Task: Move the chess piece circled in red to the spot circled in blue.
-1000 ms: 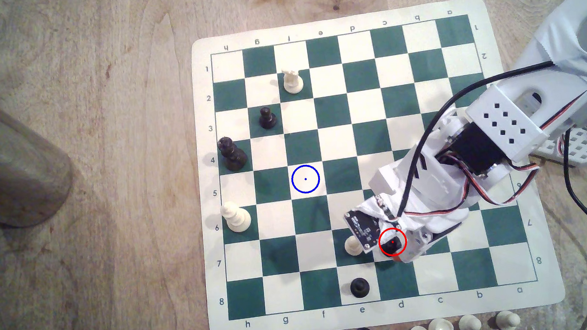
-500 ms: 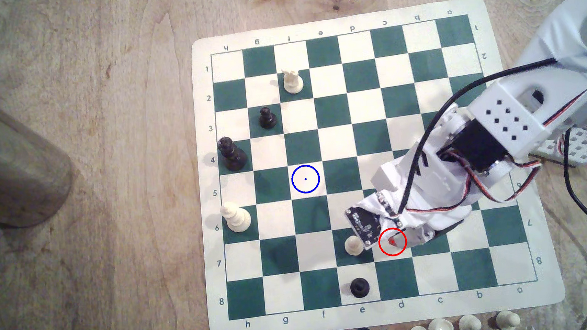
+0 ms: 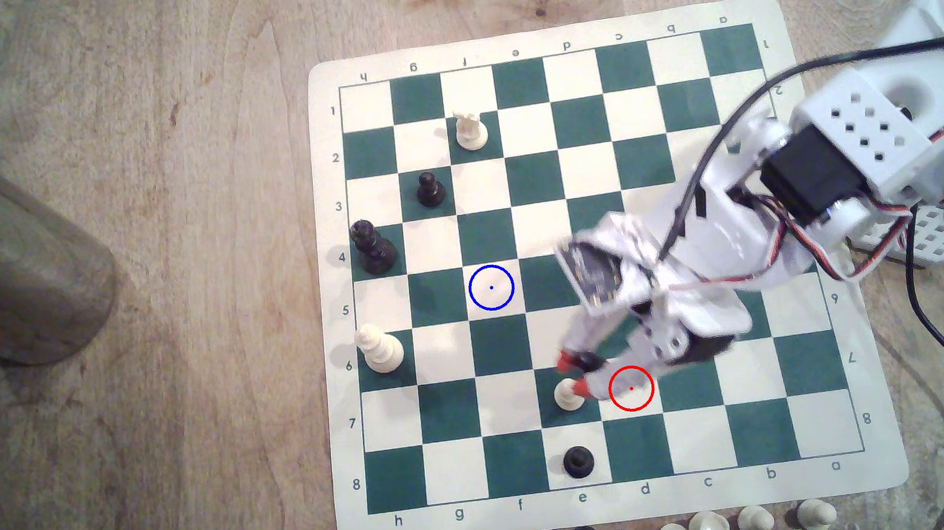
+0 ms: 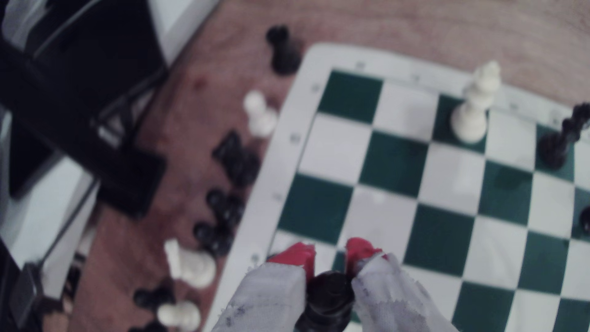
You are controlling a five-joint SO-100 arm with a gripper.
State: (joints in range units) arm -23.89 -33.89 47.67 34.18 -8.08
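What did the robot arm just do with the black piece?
The gripper lifted the chess piece off the red-ringed square, jaws shut on it, and swung toward the exterior view's left. The spot remains bare; the other pieces stayed put.

Exterior view looks straight down on the chessboard; wrist view peers close along the gripper across the same board.

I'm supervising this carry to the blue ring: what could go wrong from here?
The end effector has its red fingertips well above the white pawn, so swinging away should clear it. The chess piece looks pinched only at its rounded head, so it might slip before the blue ring.
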